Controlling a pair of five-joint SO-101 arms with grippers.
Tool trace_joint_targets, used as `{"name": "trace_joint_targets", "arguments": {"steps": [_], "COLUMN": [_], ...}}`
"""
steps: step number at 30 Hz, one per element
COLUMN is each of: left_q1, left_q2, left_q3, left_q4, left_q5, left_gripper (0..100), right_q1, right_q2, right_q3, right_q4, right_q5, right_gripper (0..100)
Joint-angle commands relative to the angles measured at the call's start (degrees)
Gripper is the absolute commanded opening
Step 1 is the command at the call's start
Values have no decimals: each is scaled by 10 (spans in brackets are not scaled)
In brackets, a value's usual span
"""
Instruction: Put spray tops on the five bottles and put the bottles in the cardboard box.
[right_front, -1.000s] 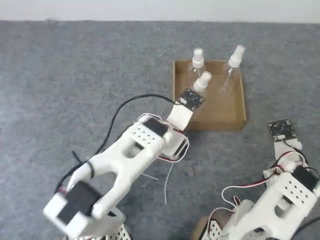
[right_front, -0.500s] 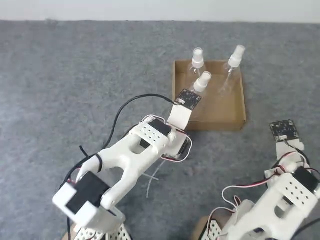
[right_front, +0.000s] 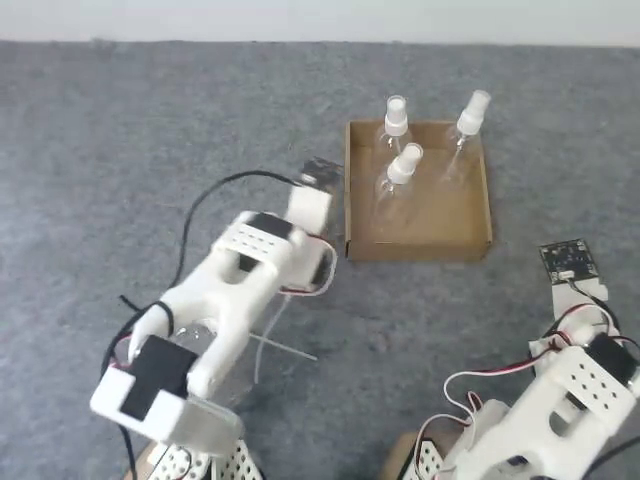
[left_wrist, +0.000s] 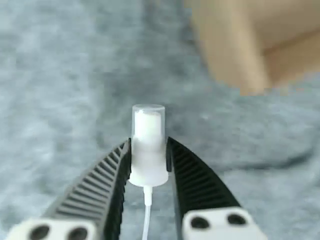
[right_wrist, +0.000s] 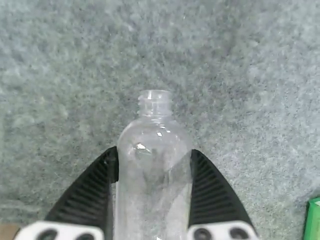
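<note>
You're working over a grey carpet (right_front: 120, 150) — short, mottled pile, evenly lit with only soft shadows — that covers the whole surface, and along the far edge you have a pale, plain wall (right_front: 300, 18)

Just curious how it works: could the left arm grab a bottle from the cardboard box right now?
Probably not: the left gripper is full, shut on a spray top, though the open-topped cardboard box sits close beside it.
</note>
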Motion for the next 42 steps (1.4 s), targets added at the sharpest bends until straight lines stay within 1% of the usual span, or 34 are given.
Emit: {"name": "trace_joint_targets", "arguments": {"steps": [1, 5, 9, 11, 16, 21, 26, 30, 33, 38, 42], "left_q1": [-58, -108, -117, -113, -119, -126, -127, -127, -126, -122, -120], "left_q2": [-11, -5, -4, -4, -3, 1, 78, 161, 198, 192, 149], "left_q3": [-35, -83, -99, -102, -105, -120, -162, -225, -260, -270, -272], "left_q4": [2, 5, 2, 2, -34, -43, -42, -9, 29, 47, 67], "left_q5": [-11, -35, -51, -59, -59, -56, -55, -29, -25, -25, -18], "left_gripper": [27, 43, 137, 163, 140, 137, 137, 137, 127, 7, 9], "right_q1": [4, 4, 4, 4, 4, 4, 4, 4, 4, 1, 3], "right_q2": [-21, -22, -22, -22, -22, -22, -22, -22, -22, -22, -22], "right_q3": [-4, -4, -4, -4, -4, -4, -4, -4, -4, -4, -7], "right_q4": [-4, -4, -4, -4, -3, -3, -2, 13, 13, 13, 12], "right_q5": [11, 11, 11, 11, 11, 11, 11, 11, 11, 11, 11], "right_gripper": [7, 7, 7, 7, 7, 7, 7, 7, 7, 7, 7]}}
